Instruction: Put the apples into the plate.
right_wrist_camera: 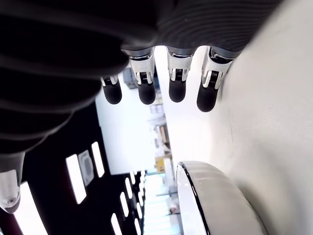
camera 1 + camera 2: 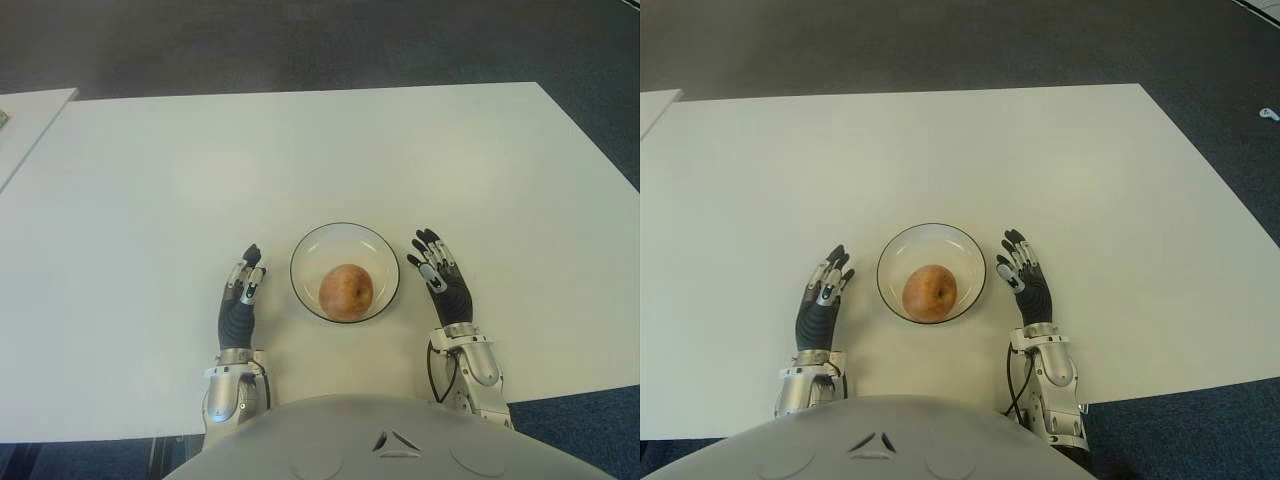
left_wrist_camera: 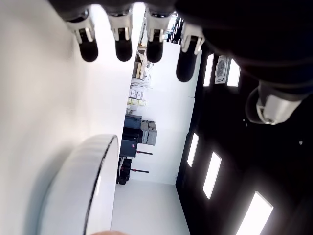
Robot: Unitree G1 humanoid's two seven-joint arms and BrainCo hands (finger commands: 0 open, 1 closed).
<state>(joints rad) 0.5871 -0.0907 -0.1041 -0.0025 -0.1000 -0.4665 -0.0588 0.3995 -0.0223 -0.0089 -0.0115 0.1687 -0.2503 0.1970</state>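
Observation:
One reddish-yellow apple lies inside the shallow white plate with a dark rim, on the white table near its front edge. My left hand is just left of the plate, fingers straight and holding nothing. My right hand is just right of the plate, fingers also extended and empty. The plate's rim appears in the left wrist view below the fingertips, and the rim appears again in the right wrist view near that hand's fingertips.
A second white table's corner sits at the far left. Dark carpet lies beyond the table's far edge and to the right. Wide bare tabletop stretches ahead of both hands.

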